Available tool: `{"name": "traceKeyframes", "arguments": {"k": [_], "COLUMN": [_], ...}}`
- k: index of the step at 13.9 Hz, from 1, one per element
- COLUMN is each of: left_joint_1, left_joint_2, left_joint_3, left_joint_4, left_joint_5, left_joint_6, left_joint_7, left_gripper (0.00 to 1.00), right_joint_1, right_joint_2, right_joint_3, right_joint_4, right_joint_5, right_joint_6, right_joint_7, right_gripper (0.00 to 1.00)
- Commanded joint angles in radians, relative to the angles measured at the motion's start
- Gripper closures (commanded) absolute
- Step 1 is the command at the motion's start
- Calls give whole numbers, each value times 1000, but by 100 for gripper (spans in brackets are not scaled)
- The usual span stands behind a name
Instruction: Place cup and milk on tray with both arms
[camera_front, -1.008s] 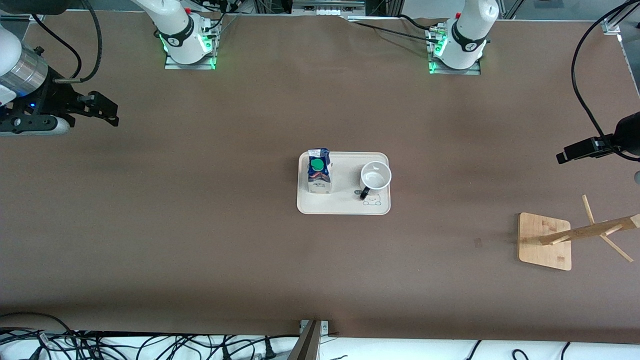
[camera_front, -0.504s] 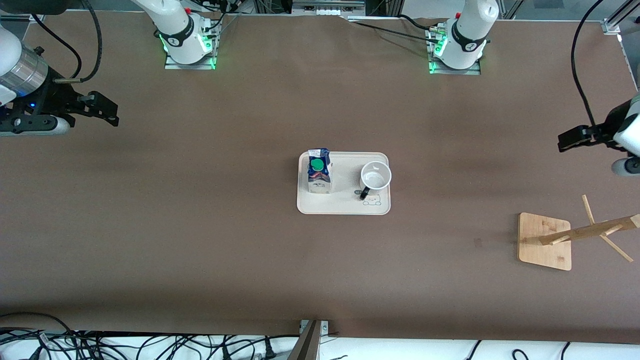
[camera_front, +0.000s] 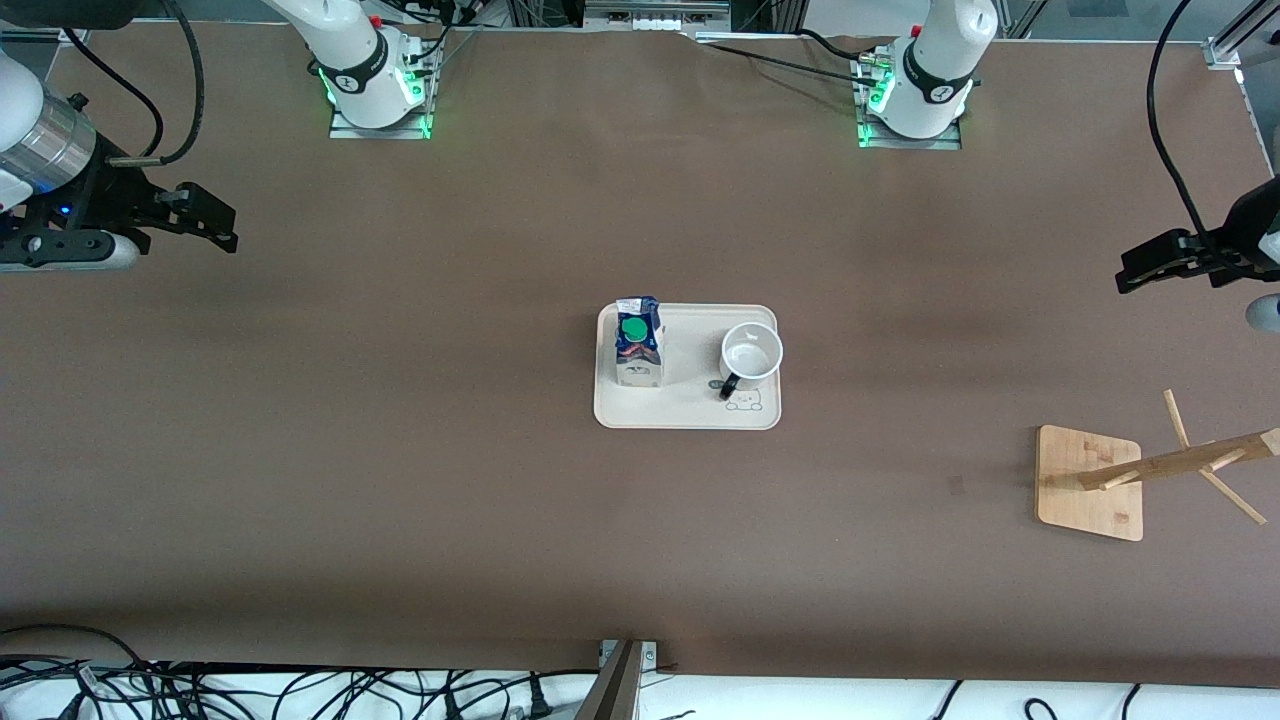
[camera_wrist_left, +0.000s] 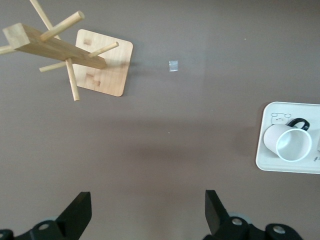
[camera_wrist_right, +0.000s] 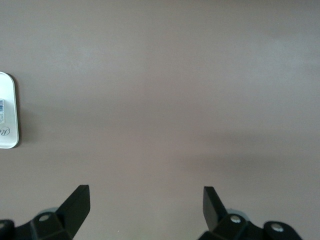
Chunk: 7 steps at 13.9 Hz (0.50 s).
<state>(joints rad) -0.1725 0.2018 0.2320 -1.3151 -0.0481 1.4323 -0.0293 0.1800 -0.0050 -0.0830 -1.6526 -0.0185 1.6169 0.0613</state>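
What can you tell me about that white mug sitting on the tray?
The cup is a white, ceramic-looking mug with a black handle. It stands upright and looks empty. It rests on the cream tray, at the end toward the left arm, beside the small rabbit drawing. The milk carton stands apart at the tray's other end. Neither hand touches it; only the tray does.
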Motion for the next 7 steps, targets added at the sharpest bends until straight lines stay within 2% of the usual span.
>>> {"name": "traceKeyframes", "arguments": {"k": [1, 2, 4, 6, 7], "left_joint_1": [16, 42, 144, 166, 166], "left_joint_2": [2, -16, -42, -122, -143], "left_joint_3": [9, -9, -100, -118, -119], "left_joint_4": [4, -18, -65, -204, -235], "left_joint_5": [-29, -27, -26, -13, -15], "left_joint_6": [-7, -6, 51, 187, 216], "left_joint_7": [35, 35, 84, 219, 235], "left_gripper": [0, 0, 0, 0, 0], "right_joint_1": [-5, -5, -4, -4, -5], "right_joint_2": [8, 8, 8, 8, 10], "right_joint_3": [3, 3, 5, 5, 3], "right_joint_4": [20, 20, 20, 22, 22], "right_joint_5": [-8, -8, -8, -6, 3], "right_joint_6": [-11, -9, -9, -6, 3], "right_joint_7": [-3, -3, -2, 0, 2], "right_gripper": [0, 0, 0, 0, 0]}}
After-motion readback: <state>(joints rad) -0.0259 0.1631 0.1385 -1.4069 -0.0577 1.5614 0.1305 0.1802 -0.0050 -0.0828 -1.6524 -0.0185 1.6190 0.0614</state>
